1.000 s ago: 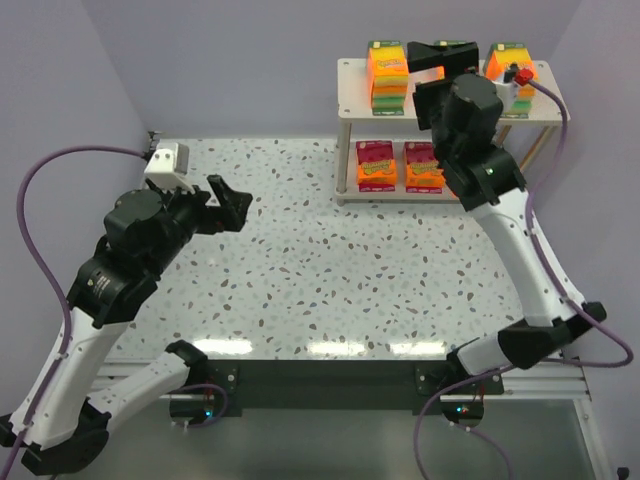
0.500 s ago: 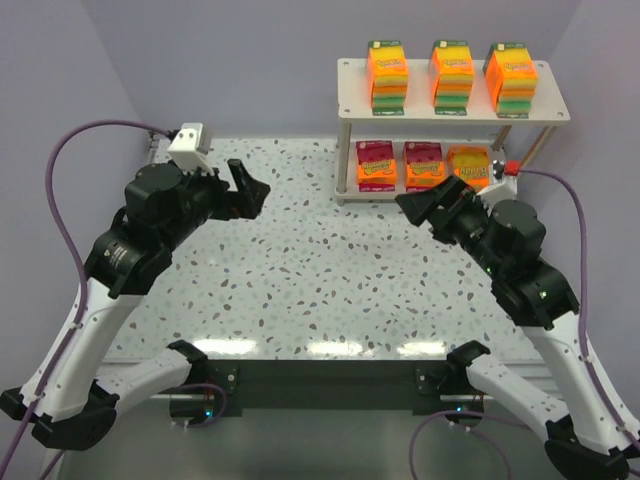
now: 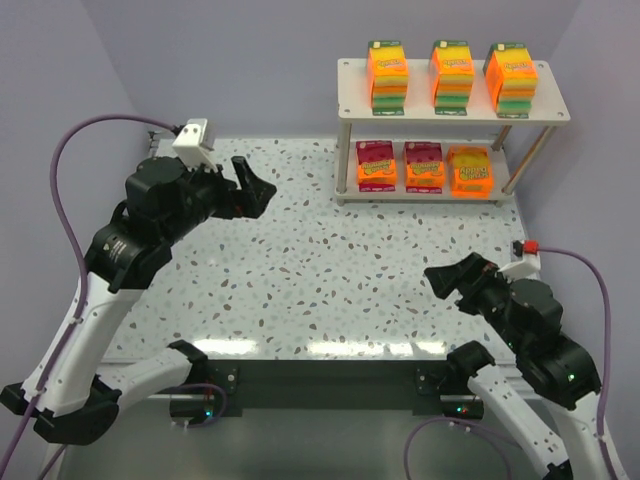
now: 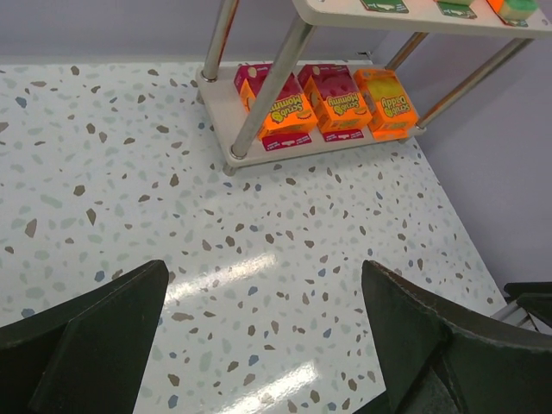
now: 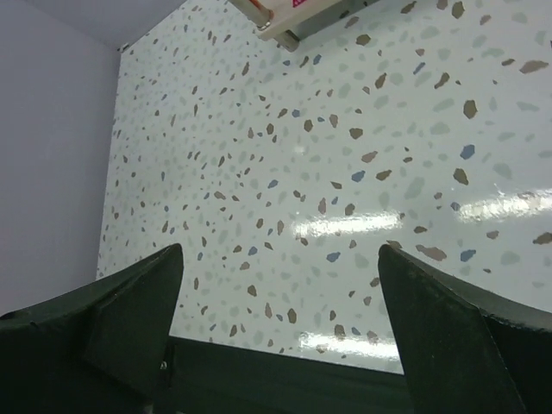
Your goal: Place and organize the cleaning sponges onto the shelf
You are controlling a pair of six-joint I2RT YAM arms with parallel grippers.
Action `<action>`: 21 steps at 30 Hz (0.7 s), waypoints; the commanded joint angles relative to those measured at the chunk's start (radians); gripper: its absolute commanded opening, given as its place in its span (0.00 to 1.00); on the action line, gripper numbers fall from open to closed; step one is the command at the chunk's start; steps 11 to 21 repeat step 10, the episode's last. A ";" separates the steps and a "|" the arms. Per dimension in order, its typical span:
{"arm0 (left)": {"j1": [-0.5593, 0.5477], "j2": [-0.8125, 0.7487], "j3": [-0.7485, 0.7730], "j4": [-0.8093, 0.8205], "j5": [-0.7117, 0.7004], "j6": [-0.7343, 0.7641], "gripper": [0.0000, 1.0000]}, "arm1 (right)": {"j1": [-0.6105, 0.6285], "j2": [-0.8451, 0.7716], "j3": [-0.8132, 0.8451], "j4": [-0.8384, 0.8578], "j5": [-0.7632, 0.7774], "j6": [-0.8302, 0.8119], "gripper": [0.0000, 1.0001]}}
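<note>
Back from the shelf [image 3: 352, 75], the right gripper [image 3: 447, 280] now hangs by the right edge of the counter [image 3: 330, 270], jaws apart and empty; the left gripper [image 3: 253, 186] likewise. All six cleaning sponges [image 3: 470, 170] apparently sit shelved at the far-right corner, nearer the right arm.

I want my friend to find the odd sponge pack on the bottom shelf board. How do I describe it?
Find the shelf at the far right corner of the table and look at its lower board, where three packs lie in a row. Take the rightmost pack: its face is orange with no magenta, while the middle pack and the left pack have magenta labels.
</note>
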 commanded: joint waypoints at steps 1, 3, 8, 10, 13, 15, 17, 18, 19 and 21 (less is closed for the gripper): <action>0.004 0.004 0.046 0.004 0.058 -0.009 1.00 | 0.000 -0.066 -0.033 -0.126 0.070 0.016 0.98; 0.004 -0.002 0.041 0.024 0.069 -0.006 1.00 | 0.000 -0.091 -0.040 -0.143 0.077 0.017 0.98; 0.004 -0.018 0.031 0.067 0.107 0.002 1.00 | 0.000 -0.093 -0.031 -0.188 0.093 0.014 0.98; 0.004 -0.022 0.029 0.081 0.109 0.002 1.00 | 0.000 -0.090 -0.025 -0.200 0.100 0.008 0.98; 0.004 -0.022 0.029 0.081 0.109 0.002 1.00 | 0.000 -0.090 -0.025 -0.200 0.100 0.008 0.98; 0.004 -0.022 0.029 0.081 0.109 0.002 1.00 | 0.000 -0.090 -0.025 -0.200 0.100 0.008 0.98; 0.004 -0.022 0.029 0.081 0.109 0.002 1.00 | 0.000 -0.090 -0.025 -0.200 0.100 0.008 0.98; 0.004 -0.022 0.029 0.081 0.109 0.002 1.00 | 0.000 -0.090 -0.025 -0.200 0.100 0.008 0.98; 0.004 -0.022 0.029 0.081 0.109 0.002 1.00 | 0.000 -0.090 -0.025 -0.200 0.100 0.008 0.98; 0.004 -0.022 0.029 0.081 0.109 0.002 1.00 | 0.000 -0.090 -0.025 -0.200 0.100 0.008 0.98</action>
